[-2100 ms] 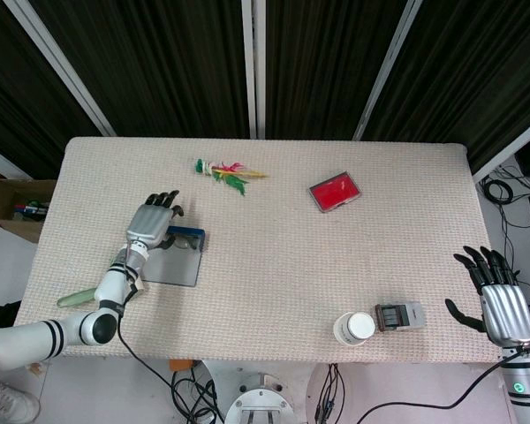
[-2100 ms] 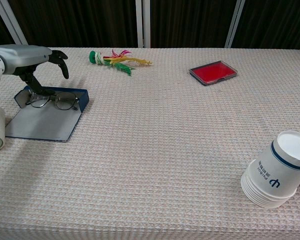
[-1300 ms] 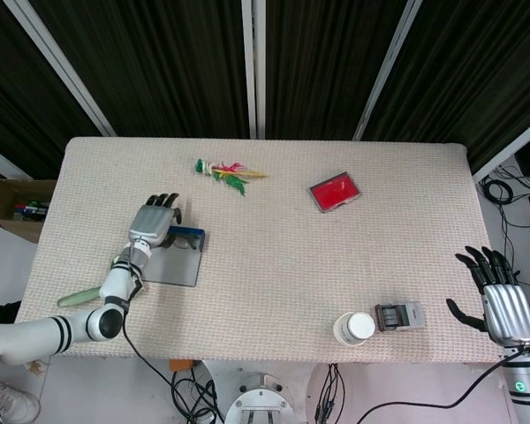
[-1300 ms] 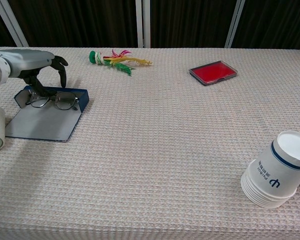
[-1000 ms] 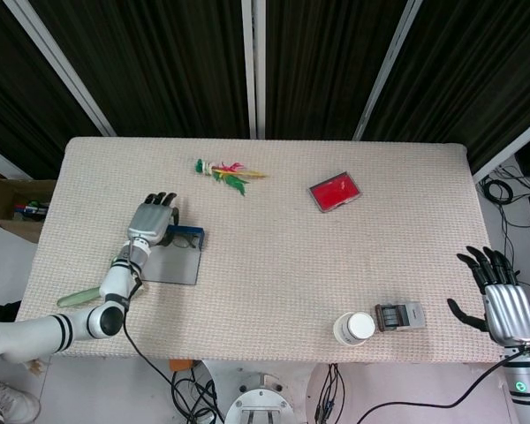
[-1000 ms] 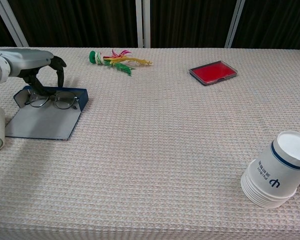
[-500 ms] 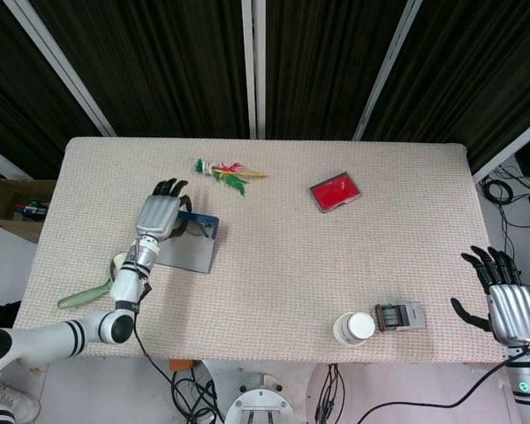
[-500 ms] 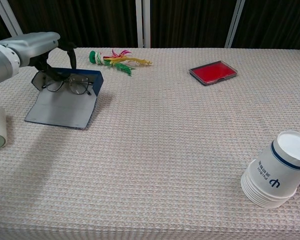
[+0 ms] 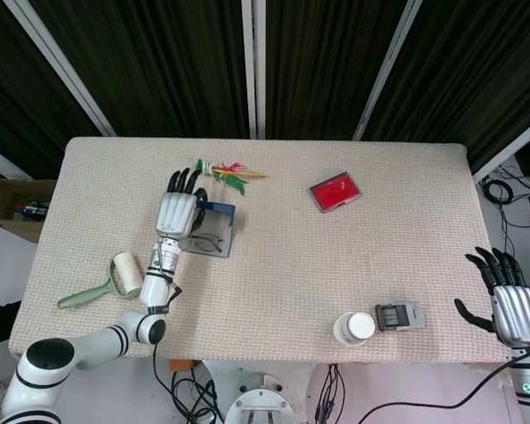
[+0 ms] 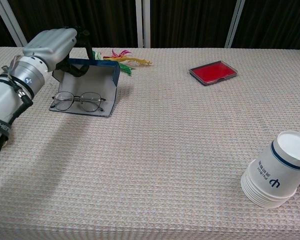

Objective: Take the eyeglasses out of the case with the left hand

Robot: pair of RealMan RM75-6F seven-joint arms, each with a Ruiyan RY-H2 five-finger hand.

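Blue case [image 10: 97,77] gripped by L hand [image 10: 52,46] (left) — eyeglasses [image 10: 79,101] below.

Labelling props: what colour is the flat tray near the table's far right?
Red inside, with a dark rim: the flat tray shows best in the chest view.

head view looked steeply down on the whole table [image 9: 265,265]; chest view faced low across it, nearer; both shared the left hand [image 9: 177,209].

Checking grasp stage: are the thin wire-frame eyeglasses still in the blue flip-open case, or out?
Still in. The wire-frame eyeglasses lie flat on the blue case, whose back is lifted by the left hand.
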